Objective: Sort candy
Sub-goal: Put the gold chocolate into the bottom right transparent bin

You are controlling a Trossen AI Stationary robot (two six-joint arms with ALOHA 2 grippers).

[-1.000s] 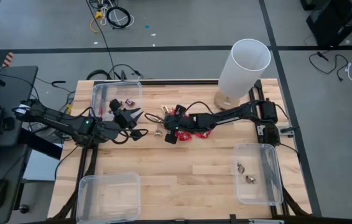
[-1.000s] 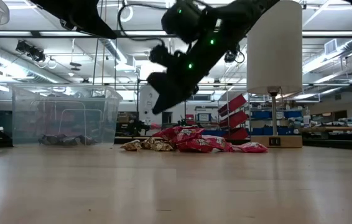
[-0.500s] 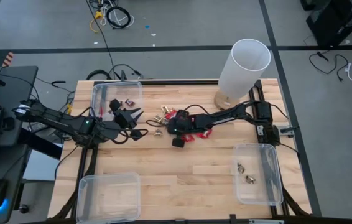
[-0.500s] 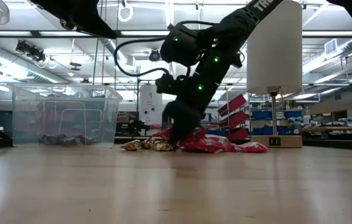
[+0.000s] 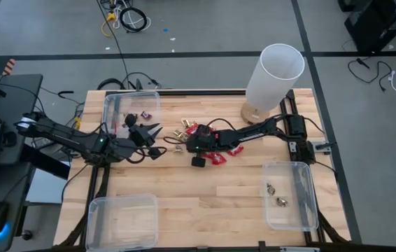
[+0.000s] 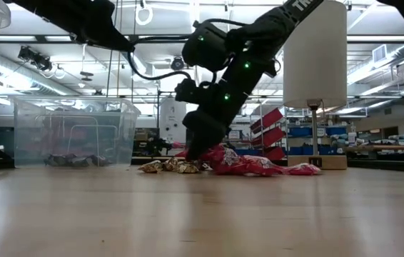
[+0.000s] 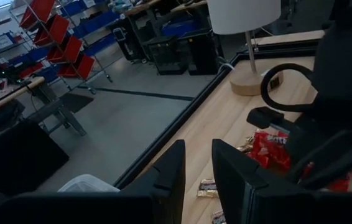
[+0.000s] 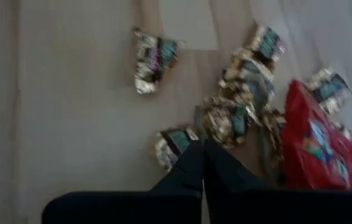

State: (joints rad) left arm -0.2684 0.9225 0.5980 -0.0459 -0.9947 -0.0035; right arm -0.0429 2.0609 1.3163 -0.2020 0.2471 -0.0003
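The candy lies in a pile at the table's middle: red packets (image 5: 219,152) to the right, gold-foil pieces (image 5: 178,134) to the left, also in the right wrist view (image 8: 238,106). My right gripper (image 5: 187,145), shut, has its tips down at the pile's gold edge (image 6: 191,153). Left of the pile and above the table, my left gripper (image 5: 154,138) is open, its fingers (image 7: 170,180) a small gap apart with nothing between. Dark bars (image 5: 129,117) lie in the far left bin. My right gripper's shut fingertips (image 8: 202,152) come down beside a gold-foil piece (image 8: 173,142) that lies flat on the table at the pile's edge. The fingers slant down from the table's right side. They hide the spot themselves, so I cannot tell whether they touch the piece.
Clear bins stand at the far left (image 5: 131,105), near left (image 5: 121,220) and near right (image 5: 289,196); the right one holds two gold pieces. A tall white cylinder on a wooden foot (image 5: 275,73) stands at the far right. Bare wood lies between the near bins.
My right gripper has sunk from above the pile to its gold-foil edge and tipped more steeply downward, staying shut. My left gripper has kept its place and its gap.
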